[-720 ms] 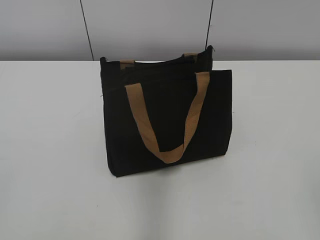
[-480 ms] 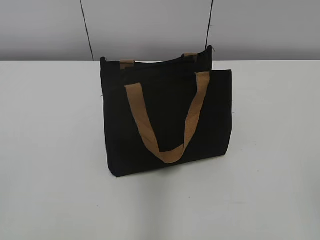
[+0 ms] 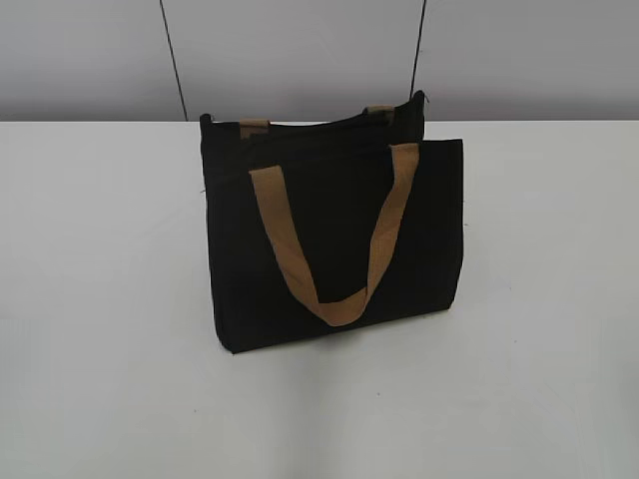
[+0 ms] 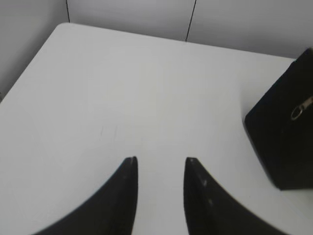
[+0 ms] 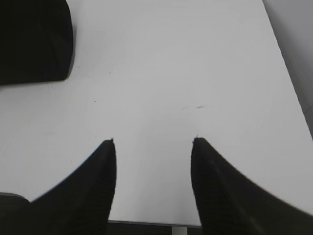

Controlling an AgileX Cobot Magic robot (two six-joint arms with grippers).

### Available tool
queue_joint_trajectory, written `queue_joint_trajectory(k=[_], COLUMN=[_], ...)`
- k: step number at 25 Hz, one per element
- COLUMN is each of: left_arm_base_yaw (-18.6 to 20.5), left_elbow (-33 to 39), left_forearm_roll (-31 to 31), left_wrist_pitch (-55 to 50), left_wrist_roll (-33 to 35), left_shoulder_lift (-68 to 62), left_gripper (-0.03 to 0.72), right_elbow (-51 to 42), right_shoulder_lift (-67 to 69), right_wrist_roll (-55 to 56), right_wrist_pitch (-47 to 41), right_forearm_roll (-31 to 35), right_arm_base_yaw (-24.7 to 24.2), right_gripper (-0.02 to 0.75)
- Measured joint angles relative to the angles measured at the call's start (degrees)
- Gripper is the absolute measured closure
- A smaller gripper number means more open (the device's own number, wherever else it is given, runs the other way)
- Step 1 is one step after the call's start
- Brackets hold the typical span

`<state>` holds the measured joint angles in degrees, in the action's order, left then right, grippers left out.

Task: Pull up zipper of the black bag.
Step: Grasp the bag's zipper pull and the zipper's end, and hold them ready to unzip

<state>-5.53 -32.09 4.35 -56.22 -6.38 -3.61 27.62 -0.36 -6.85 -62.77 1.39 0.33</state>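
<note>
The black bag point(image 3: 334, 239) stands on the counter point(image 3: 100, 299), ahead-right of the left tool point(image 4: 160, 161), which is empty and narrowly parted; the right tool point(image 5: 153, 142) is wide, empty. The fabric seems soft, so pinch the zipper point(image 4: 299, 109) ring.

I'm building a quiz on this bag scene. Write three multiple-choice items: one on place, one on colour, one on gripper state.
1. In the left wrist view, where is the zipper's ring pull?
A. On the bag end at the right edge
B. Between the fingertips
C. On the bare table

2. What colour is the strap handle on the black bag?
A. Red
B. Tan-brown
C. White

3. How are the left gripper and right gripper?
A. Both shut on the bag
B. One holding the strap
C. Both open, holding nothing

Answers: 1 A, the silver ring lies against black fabric at right. 2 B, tan webbing on the bag's front. 3 C, white table shows between each pair of fingers.
</note>
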Motion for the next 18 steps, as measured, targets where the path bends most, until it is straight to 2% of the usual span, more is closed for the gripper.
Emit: queue_joint_trajectory(k=[9, 18], left_arm_base_yaw=[-0.22, -5.35], left_elbow=[-2.23, -2.23], left_forearm_roll=[0.49, 1.27], left_wrist_pitch=[23.11, 45.34], left_wrist_roll=[0.95, 1.05], left_shoulder_lift=[-16.07, -33.39], left_gripper=[0.442, 0.442], right_elbow=[0.0, 0.0], right_shoulder_lift=[0.0, 0.0], right_wrist_roll=[0.0, 0.0], right_wrist_pitch=[0.0, 0.0], right_forearm_roll=[0.0, 0.0], right_arm_base_yaw=[0.0, 0.0], right_gripper=[0.348, 0.348])
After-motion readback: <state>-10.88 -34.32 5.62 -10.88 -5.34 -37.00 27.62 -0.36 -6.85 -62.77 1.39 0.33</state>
